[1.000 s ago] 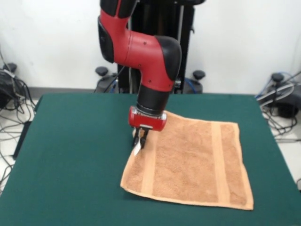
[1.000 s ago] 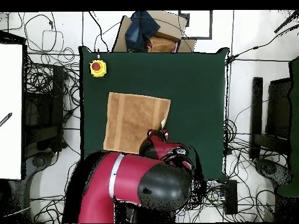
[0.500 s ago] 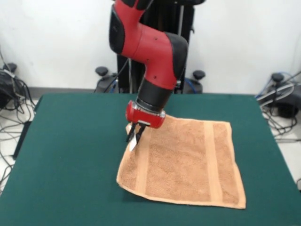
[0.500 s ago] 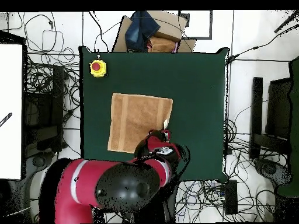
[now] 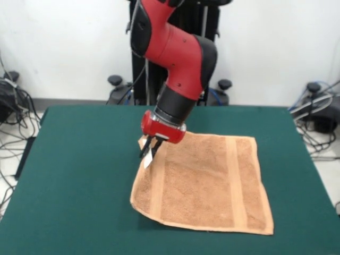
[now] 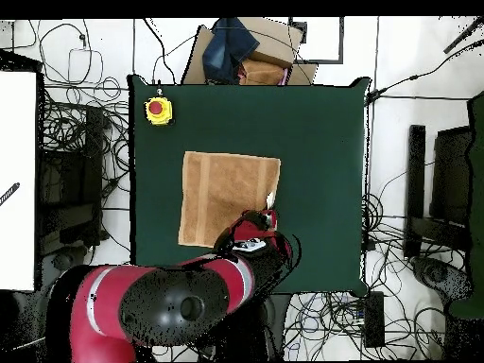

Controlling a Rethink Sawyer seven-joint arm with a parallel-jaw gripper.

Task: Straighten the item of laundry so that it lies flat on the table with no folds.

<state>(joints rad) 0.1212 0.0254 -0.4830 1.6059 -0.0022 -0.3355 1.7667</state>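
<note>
Front view, L to R. Cables (image 5: 13, 111) piled on floor at L, white wall behind, black pedestal (image 5: 175, 58) centre back, more cables at R edge. Table (image 5: 79, 175): dark green felt-like top, rectangular, much wider than the cloth.

Towel (image 5: 204, 186): orange-tan terry, roughly square, lying R of table centre, mostly flat. Two smooth woven bands run near-to-far, one by its L edge, one toward R. L edge near the far corner is lifted off the felt; near-L corner casts a shadow.

Gripper (image 5: 149, 151): black fingers below red wrist, drawn close together, pinching the towel's L edge at the white tag (image 5: 147, 161), which hangs just under the tips. Arm comes down from above, red w/ black joint.

Overhead: yellow box w/ red button (image 6: 158, 110) on a table corner, well apart from towel (image 6: 222, 189).
</note>
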